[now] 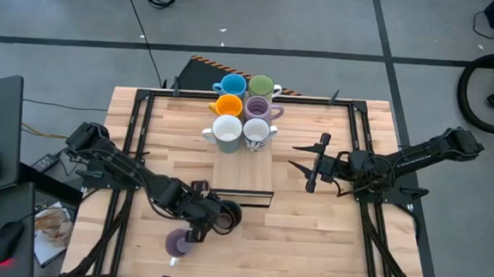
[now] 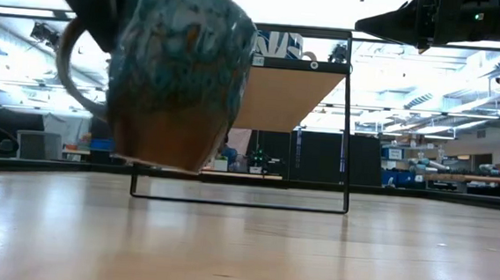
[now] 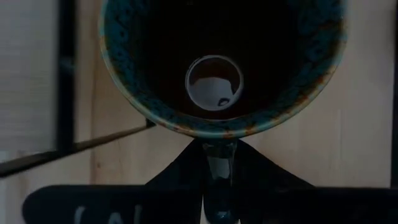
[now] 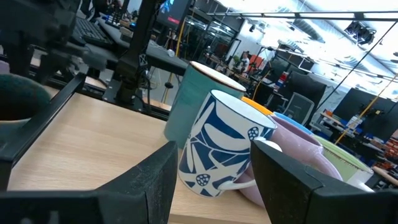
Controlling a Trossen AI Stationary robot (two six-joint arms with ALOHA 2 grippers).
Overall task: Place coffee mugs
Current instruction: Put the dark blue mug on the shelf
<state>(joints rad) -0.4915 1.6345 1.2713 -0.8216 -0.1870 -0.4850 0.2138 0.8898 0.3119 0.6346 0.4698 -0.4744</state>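
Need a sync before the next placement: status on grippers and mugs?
Left gripper shut on teal and brown ceramic mug, lifted off table. Right gripper open, waiting. Six mugs grouped on far platform; lilac mug loose near front edge.

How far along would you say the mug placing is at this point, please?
Six mugs already stand grouped on the raised board at the table's far side. The left gripper holds the teal and brown mug by its rim, lifted off the table. A lilac mug waits near the front edge. The right gripper hovers open beside the group.
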